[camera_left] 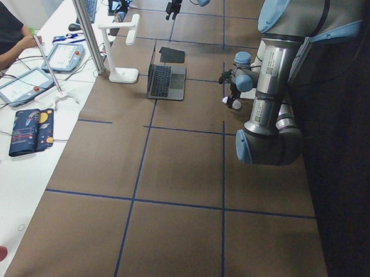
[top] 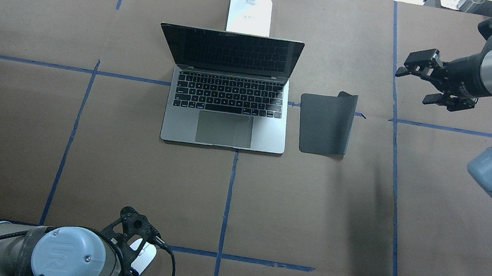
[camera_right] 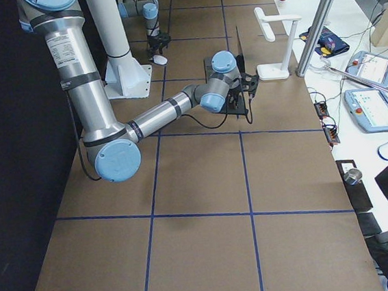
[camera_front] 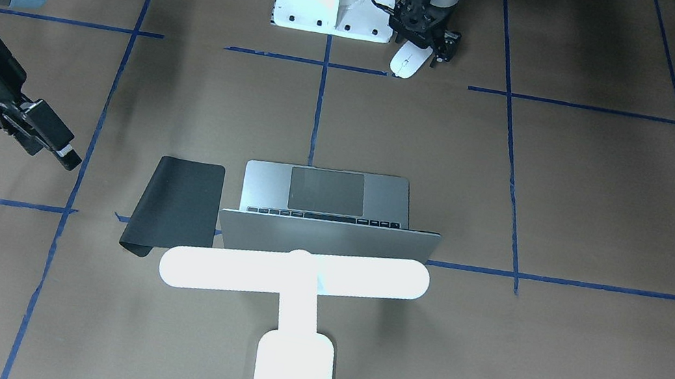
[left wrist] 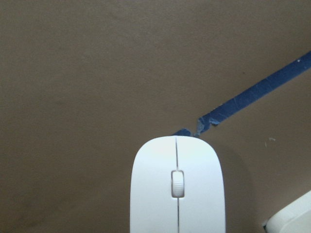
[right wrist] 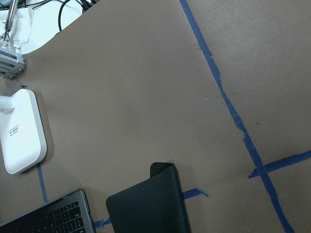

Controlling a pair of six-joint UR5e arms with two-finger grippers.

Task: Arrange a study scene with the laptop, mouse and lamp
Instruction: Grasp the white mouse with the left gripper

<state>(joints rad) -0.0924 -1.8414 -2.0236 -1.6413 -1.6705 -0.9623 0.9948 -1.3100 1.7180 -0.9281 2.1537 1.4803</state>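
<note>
Overhead exterior suggests 2 of 3 items are set: laptop (top: 229,105) open mid-surface, lit lamp (top: 249,15) just behind it; mouse (camera_front: 410,62) lies near the robot base under the left gripper (camera_front: 424,44), its jaws' state untellable; right gripper (top: 412,88) hovers near the mat (top: 326,123), jaws apart, empty.

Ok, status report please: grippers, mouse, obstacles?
Left gripper at mouse, grip unclear. Right gripper open, empty. Laptop corner near line from mouse to mat.
</note>
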